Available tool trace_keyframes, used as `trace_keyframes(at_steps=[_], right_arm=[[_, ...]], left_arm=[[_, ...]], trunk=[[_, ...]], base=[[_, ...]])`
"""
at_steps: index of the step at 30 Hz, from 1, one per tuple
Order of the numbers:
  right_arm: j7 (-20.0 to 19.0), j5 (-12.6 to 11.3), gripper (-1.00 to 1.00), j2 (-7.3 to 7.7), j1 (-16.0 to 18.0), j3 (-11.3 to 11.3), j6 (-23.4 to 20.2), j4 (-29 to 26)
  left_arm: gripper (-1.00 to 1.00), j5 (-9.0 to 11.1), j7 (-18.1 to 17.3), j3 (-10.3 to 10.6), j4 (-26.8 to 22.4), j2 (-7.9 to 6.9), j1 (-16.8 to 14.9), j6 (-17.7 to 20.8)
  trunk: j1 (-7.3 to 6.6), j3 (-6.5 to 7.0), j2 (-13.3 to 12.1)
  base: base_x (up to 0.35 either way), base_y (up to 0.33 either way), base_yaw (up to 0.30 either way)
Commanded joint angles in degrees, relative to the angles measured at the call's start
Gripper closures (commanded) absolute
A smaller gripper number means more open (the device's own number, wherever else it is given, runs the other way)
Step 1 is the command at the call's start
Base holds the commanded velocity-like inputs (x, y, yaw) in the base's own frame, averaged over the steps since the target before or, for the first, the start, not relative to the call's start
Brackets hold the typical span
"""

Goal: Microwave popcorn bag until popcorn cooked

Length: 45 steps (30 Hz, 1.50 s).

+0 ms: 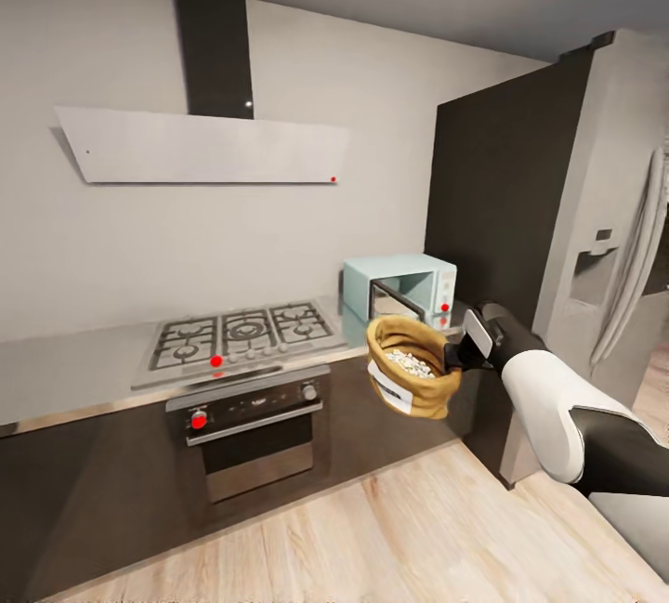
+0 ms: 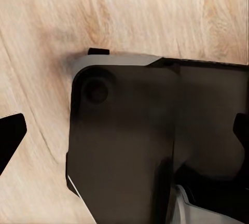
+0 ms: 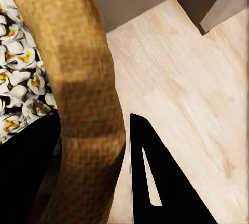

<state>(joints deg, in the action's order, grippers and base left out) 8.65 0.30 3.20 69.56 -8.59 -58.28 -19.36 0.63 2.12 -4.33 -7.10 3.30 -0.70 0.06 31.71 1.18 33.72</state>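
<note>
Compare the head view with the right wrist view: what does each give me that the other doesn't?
Head view alone: the microwave with its door open, the gas hob, the oven, the countertop and the fridge, plus the bag's white label. Right wrist view alone: a close look at the rolled rim pinched by the right tool. Both share the popcorn bag, the popcorn inside it and the wood floor.

The popcorn bag — tilted, white popcorn showing — hangs before the open mint microwave.

gas hob, oven (beneath), hood, fridge
</note>
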Motion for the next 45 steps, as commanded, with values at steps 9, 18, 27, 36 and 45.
trace_keyframes(at_steps=[9, 18, 27, 36, 45], right_arm=[[0.2, 0.0, 1.00, -0.03, 0.0, -0.5, -0.1, -0.1], [0.2, -0.1, 1.00, -0.03, 0.0, -0.3, -0.1, -0.1], [0.2, 0.0, 1.00, -0.03, 0.0, -0.2, -0.1, -0.1], [0.2, 0.0, 1.00, -0.03, 0.0, -0.3, -0.1, 0.0], [0.2, 0.0, 1.00, -0.03, 0.0, -0.3, -0.1, 0.3]], left_arm=[[-1.00, 0.1, 0.1, -0.4, 0.0, 0.03, 0.0, 0.0], [-1.00, 0.1, 0.1, -0.4, 0.0, 0.03, 0.0, 0.0], [-1.00, 0.1, 0.1, -0.4, 0.0, 0.01, 0.0, 0.0], [-1.00, 0.1, 0.1, -0.4, 0.0, -0.04, 0.0, 0.0], [-1.00, 0.1, 0.1, -0.3, 0.0, -0.05, 0.0, 0.0]], trunk=[[0.01, -0.02, 0.0], [0.01, -0.02, 0.0], [0.01, -0.02, 0.0], [0.01, -0.02, 0.0], [0.01, -0.02, 0.0]], base=[[-0.093, -0.305, 0.000], [-0.076, -0.306, 0.000], [-0.003, -0.311, 0.000], [0.032, -0.338, 0.000], [0.259, -0.203, 0.000]])
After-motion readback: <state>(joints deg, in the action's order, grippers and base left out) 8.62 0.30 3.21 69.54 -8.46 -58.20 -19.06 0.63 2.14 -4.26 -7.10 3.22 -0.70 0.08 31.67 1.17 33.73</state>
